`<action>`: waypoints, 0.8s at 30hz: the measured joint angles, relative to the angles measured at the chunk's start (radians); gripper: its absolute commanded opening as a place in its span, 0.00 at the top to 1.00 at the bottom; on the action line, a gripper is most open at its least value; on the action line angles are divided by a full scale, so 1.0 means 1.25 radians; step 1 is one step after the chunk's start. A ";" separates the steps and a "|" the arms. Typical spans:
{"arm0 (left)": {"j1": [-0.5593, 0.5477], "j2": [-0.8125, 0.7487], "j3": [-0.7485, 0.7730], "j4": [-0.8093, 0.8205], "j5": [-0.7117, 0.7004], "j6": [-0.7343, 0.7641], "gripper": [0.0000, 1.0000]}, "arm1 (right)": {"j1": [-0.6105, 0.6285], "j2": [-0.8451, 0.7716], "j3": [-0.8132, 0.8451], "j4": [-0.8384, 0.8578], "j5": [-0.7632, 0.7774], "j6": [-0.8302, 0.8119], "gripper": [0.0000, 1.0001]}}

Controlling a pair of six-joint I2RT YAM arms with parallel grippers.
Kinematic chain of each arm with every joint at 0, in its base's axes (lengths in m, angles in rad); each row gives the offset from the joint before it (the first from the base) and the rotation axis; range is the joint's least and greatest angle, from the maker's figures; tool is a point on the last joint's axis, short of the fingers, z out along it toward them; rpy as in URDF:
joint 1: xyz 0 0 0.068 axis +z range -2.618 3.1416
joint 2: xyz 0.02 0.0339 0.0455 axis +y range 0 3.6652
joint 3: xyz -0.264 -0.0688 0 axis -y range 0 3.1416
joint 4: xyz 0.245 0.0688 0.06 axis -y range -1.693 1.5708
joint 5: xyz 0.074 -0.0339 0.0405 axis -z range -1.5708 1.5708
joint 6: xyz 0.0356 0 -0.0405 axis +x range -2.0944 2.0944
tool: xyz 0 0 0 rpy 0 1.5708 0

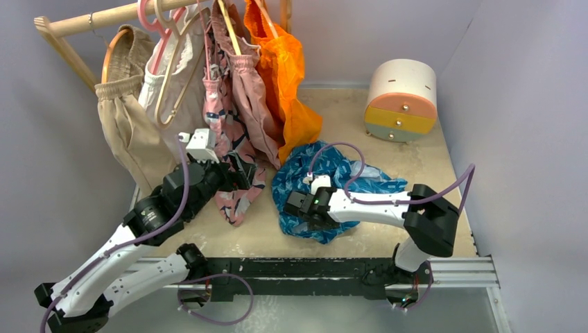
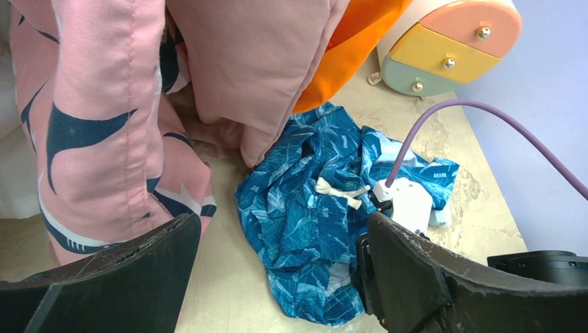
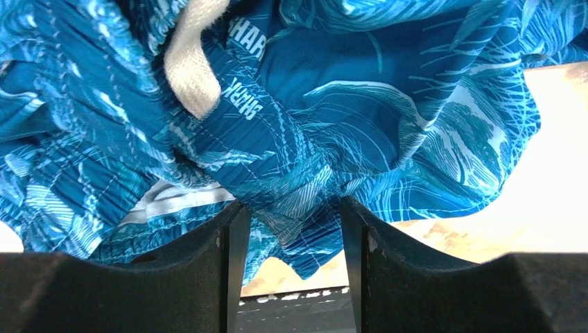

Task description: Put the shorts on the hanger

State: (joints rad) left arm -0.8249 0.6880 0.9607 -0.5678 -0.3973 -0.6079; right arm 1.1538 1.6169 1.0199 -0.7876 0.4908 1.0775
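Observation:
The blue leaf-print shorts (image 1: 340, 182) lie crumpled on the table right of centre, white drawstring (image 2: 340, 189) on top. My right gripper (image 1: 297, 205) sits at their near left edge. In the right wrist view its jaws stand apart (image 3: 290, 222) with a fold of the shorts (image 3: 312, 104) hanging between the tips, not squeezed. My left gripper (image 1: 247, 173) is open and empty (image 2: 284, 277), beside the hanging pink patterned shorts (image 2: 90, 125), left of the blue shorts (image 2: 312, 208). The beige wooden hanger (image 1: 170, 76) hangs bare on the rack at the back left.
The wooden rack rail (image 1: 104, 19) carries beige shorts (image 1: 128, 118), a white garment, pink patterned shorts (image 1: 232, 152) and an orange garment (image 1: 284, 69). A round drawer box (image 1: 402, 100) stands at the back right. Purple walls close in on both sides.

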 measured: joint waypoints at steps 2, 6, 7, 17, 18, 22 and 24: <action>0.000 0.009 0.000 -0.001 0.000 -0.002 0.12 | 0.000 0.000 -0.007 -0.005 0.006 0.011 0.48; 0.000 0.025 0.002 -0.003 0.000 -0.002 0.14 | 0.001 -0.001 -0.016 -0.025 0.018 0.032 0.54; 0.000 0.030 0.002 -0.003 0.000 -0.002 0.15 | 0.001 -0.002 -0.020 -0.030 0.021 0.038 0.58; 0.000 0.105 0.037 -0.020 -0.006 -0.009 0.29 | 0.002 -0.071 -0.004 -0.137 0.085 0.093 1.00; 0.000 0.113 0.042 -0.020 -0.007 -0.009 0.29 | 0.002 -0.086 0.005 -0.144 0.095 0.094 1.00; 0.000 0.161 0.068 -0.012 -0.006 -0.010 0.33 | 0.002 -0.152 0.049 -0.166 0.139 0.092 1.00; 0.000 0.193 0.078 -0.002 0.002 -0.009 0.34 | 0.002 -0.176 0.070 -0.176 0.161 0.090 1.00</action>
State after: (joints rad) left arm -0.8249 0.9295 1.0588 -0.5709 -0.3950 -0.6193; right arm 1.1557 1.3968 1.1072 -1.0080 0.6918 1.1900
